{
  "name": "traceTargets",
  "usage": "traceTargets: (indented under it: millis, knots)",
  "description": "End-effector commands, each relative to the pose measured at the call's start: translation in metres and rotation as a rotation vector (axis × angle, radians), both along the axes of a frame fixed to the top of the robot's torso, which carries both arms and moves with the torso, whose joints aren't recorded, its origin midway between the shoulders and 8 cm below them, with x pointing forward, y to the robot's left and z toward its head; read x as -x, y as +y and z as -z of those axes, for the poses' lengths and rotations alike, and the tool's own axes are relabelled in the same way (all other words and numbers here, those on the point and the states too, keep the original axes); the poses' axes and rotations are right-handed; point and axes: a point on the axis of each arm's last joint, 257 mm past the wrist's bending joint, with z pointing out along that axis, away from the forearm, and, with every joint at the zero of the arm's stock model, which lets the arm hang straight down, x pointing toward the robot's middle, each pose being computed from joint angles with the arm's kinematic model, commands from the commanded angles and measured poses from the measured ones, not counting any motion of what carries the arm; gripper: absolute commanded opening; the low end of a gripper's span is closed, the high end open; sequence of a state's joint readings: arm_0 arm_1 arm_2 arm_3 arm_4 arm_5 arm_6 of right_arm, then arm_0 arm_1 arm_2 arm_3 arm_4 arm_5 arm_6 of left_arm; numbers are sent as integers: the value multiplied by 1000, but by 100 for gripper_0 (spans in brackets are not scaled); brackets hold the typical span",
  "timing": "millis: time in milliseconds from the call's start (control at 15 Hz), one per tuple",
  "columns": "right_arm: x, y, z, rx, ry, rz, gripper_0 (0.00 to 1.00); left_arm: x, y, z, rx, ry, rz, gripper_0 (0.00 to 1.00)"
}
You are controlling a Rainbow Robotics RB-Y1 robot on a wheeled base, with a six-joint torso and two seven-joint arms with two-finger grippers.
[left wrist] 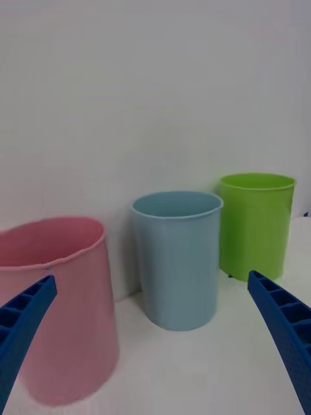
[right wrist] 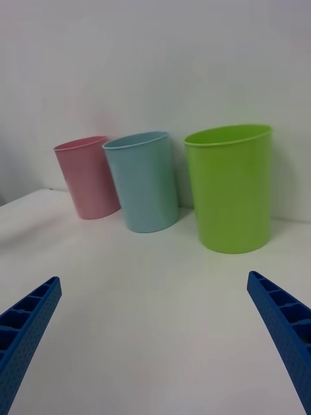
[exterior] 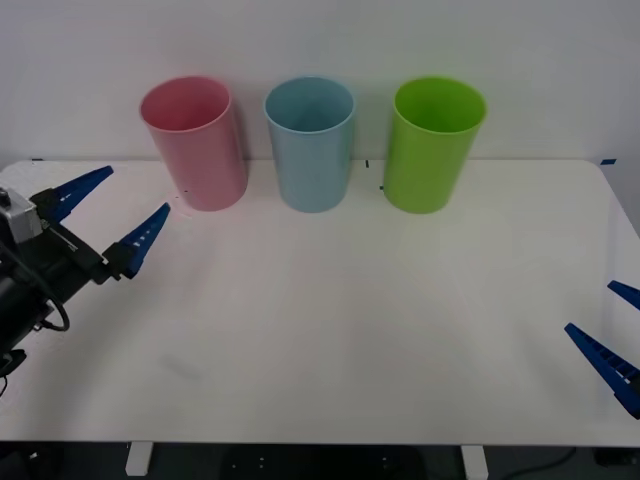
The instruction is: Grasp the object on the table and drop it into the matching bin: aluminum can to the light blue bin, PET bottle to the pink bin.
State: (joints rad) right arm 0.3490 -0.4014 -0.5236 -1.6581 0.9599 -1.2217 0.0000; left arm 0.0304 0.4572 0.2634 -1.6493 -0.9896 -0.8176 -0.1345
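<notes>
Blue ribbed fingers of the right gripper (exterior: 590, 307), spread wide and holding nothing, raised high over the table (exterior: 320, 330), well to the right of the light blue bin (exterior: 310, 150) and far nearer the front edge. Left gripper (exterior: 135, 190) likewise wide and empty, raised well to the left of the light blue bin, just in front of the pink bin (exterior: 195, 150) and pointed toward it. Pink bin just left of the light blue bin, green bin (exterior: 435, 150) just right of it, all three upright in a row along the table's far edge.

Whereabouts of the aluminum can: cannot tell. Possibly already inside the light blue bin, though no view looks deep enough to confirm.

Judged step: either before any grasp or after the drop, with both claws unloaded. Next move, if the can is found: approach from above with fingers apart, close on its sides, lift, carry over the light blue bin's rim, release.
</notes>
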Motion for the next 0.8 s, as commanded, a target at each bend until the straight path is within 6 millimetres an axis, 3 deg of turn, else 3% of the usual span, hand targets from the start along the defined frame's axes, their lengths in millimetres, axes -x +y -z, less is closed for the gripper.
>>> traceTargets:
  millis: [67,400,800]
  knots:
    - [0,0,0,0,0,0,100,22,27,12,-46,20,-6,100]
    - [0,0,0,0,0,0,100,54,62,33,-90,73,-41,100]
    - [0,0,0,0,0,0,100,81,78,49,-111,118,-64,100]
